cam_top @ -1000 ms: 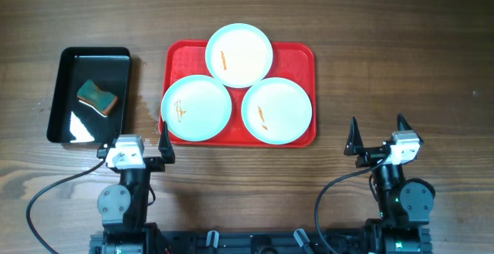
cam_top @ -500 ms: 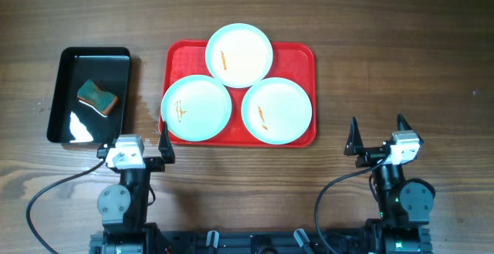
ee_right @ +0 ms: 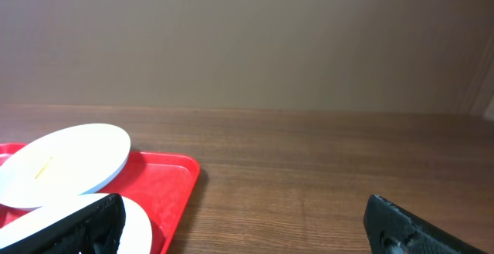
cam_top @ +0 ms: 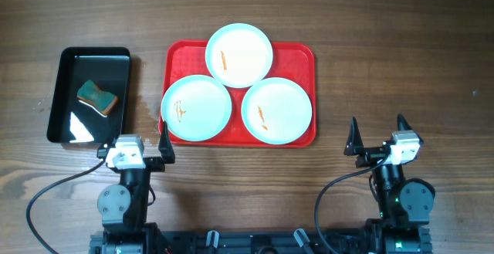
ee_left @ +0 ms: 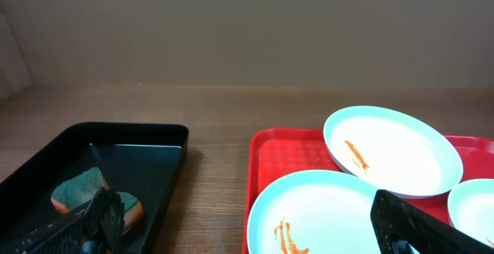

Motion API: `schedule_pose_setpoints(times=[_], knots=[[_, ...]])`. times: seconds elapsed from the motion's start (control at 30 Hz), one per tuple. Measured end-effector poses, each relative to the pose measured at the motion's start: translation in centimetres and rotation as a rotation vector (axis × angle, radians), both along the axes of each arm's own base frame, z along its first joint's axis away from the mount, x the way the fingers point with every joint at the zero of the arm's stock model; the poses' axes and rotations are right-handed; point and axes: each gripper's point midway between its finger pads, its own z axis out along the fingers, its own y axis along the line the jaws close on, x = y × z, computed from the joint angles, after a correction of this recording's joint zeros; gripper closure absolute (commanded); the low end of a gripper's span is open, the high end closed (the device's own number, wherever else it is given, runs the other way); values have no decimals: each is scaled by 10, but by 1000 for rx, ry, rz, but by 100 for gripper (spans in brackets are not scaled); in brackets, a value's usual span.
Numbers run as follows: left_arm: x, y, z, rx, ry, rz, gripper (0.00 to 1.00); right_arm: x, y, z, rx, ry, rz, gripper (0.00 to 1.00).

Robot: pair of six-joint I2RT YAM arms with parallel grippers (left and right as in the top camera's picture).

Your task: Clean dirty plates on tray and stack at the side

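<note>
Three round, pale mint-white plates (cam_top: 239,55) clustered in a triangle on the red tray (cam_top: 302,55), each streaked with small orange smears, tray mid-table beside a black tub (cam_top: 60,92), left gripper (cam_top: 132,143) and right gripper (cam_top: 378,135) apart from it, jaws of both spread wide, empty.

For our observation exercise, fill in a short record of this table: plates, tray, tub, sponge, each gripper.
plates: far plate, near-left plate, near-right plate; all orange-smeared, on tray, unstacked
tray: red, mid-table
tub: black, left of tray, holds sponge
left gripper: jaws open, empty
right gripper: jaws open, empty
</note>
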Motion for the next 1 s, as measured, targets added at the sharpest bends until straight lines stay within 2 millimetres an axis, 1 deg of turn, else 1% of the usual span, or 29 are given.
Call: schedule_pose_setpoints(times=[0.5, 0.63, 0.77, 0.83, 0.87, 0.9, 0.97, 1.0], knots=[[0, -1, 0, -1, 0, -4, 0, 0, 0, 0, 0, 0, 0, 0], [-1, -21, 4, -40, -14, -121, 0, 0, 0, 0, 0, 0, 0, 0], [-2, -29, 5, -56, -18, -167, 0, 0, 0, 0, 0, 0, 0, 0], [-6, -50, 8, -147, -14, -285, 0, 0, 0, 0, 0, 0, 0, 0], [-14, -72, 8, -235, 11, -416, 0, 0, 0, 0, 0, 0, 0, 0], [-26, -95, 9, -319, 49, -563, 0, 0, 0, 0, 0, 0, 0, 0], [-46, -121, 12, -417, 106, -741, 0, 0, 0, 0, 0, 0, 0, 0], [-56, -131, 14, -463, 135, -816, 0, 0, 0, 0, 0, 0, 0, 0]])
